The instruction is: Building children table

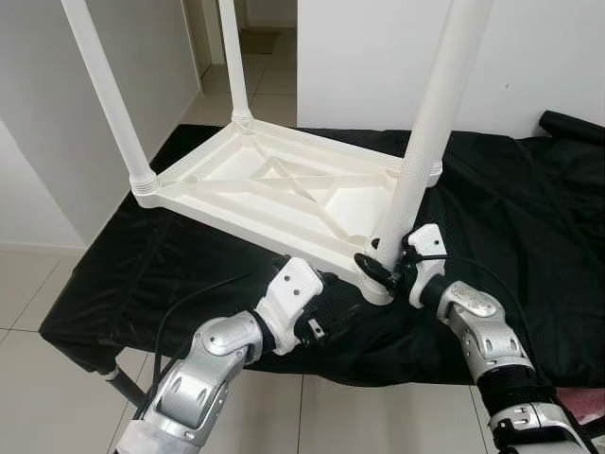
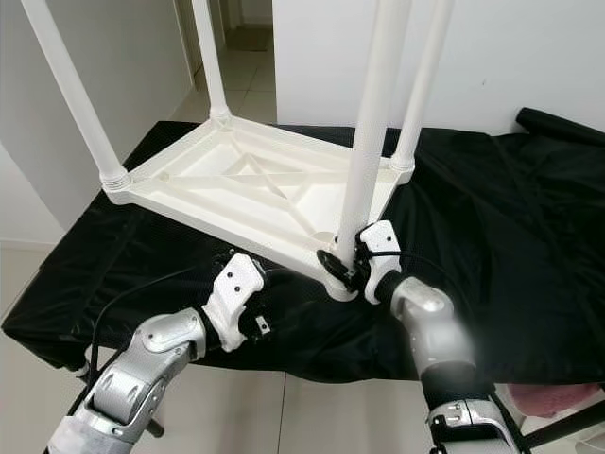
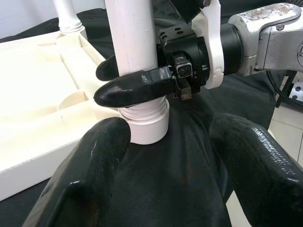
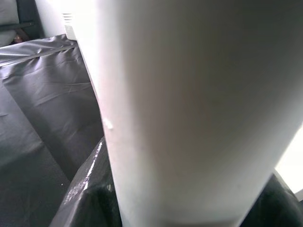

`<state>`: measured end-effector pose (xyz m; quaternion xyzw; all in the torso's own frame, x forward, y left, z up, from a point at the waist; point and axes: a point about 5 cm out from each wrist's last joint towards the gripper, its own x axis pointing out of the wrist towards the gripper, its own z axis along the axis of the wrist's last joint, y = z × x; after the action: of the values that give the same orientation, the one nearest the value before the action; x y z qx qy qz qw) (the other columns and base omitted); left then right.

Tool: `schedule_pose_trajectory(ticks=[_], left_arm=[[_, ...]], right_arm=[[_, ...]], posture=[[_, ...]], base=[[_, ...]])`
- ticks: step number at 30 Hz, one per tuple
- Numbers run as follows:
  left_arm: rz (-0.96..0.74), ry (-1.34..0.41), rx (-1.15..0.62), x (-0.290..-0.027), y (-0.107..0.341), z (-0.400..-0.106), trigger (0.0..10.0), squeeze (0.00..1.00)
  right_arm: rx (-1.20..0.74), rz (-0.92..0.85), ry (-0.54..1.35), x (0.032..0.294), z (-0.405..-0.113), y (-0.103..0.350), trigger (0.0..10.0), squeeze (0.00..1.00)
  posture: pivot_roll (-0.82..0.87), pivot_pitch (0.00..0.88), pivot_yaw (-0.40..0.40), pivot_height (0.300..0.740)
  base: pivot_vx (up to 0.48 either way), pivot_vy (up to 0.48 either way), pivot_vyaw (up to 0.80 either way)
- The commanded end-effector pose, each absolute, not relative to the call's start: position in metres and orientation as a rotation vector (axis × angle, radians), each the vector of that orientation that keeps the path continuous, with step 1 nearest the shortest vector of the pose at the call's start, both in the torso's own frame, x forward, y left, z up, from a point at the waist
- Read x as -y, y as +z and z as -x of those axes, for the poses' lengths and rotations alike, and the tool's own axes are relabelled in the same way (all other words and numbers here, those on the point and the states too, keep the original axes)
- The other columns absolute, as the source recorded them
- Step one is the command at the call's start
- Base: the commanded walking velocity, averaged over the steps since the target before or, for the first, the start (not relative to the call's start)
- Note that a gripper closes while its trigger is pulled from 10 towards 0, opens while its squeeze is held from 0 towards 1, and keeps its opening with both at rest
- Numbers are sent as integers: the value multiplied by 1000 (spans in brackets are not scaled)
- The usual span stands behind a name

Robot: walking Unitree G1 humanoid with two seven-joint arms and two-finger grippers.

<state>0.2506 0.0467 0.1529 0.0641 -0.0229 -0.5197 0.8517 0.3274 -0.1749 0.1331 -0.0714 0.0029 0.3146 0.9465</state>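
Observation:
A white plastic table top lies upside down on a bench draped in black cloth. Three of its white legs stand upright in corner sockets: the near left leg, the far left leg and the far right leg. At the near right corner stands a fourth leg. My right gripper is shut on this leg just above its ribbed base; the leg is close up in the right wrist view. My left gripper is open, low on the cloth just in front of that corner.
The bench's near edge runs right below my arms, with tiled floor beneath. White walls stand at the left and behind. A doorway opens at the far left. A black roll lies at the bench's far right.

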Motion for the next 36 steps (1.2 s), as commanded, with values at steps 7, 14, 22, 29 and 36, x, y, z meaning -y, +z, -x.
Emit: schedule_pose_trajectory(ticks=[7,14,22,29,36], left_arm=[[-138,-1039,48,-49,152,-256,10000,0],[-138,-1034,39,-50,151,-256,10000,0],[-135,-1032,34,-50,150,-255,10000,0],[-134,-1035,36,-50,151,-256,10000,0],[-119,-1030,48,-49,155,-255,10000,0]], right_arm=[[-80,208,449,177,-333,121,10000,0],[-79,120,281,164,-330,115,10000,0],[-73,78,50,150,-319,112,10000,0],[-68,-52,-195,134,-319,116,10000,0],[-29,-60,-154,114,-320,128,10000,0]], posture=[[-35,0,58,740],[-31,15,58,740],[-35,22,63,740],[-34,22,60,740],[-7,8,40,740]], base=[[0,0,0],[0,0,0],[0,0,0],[0,0,0],[0,0,0]])
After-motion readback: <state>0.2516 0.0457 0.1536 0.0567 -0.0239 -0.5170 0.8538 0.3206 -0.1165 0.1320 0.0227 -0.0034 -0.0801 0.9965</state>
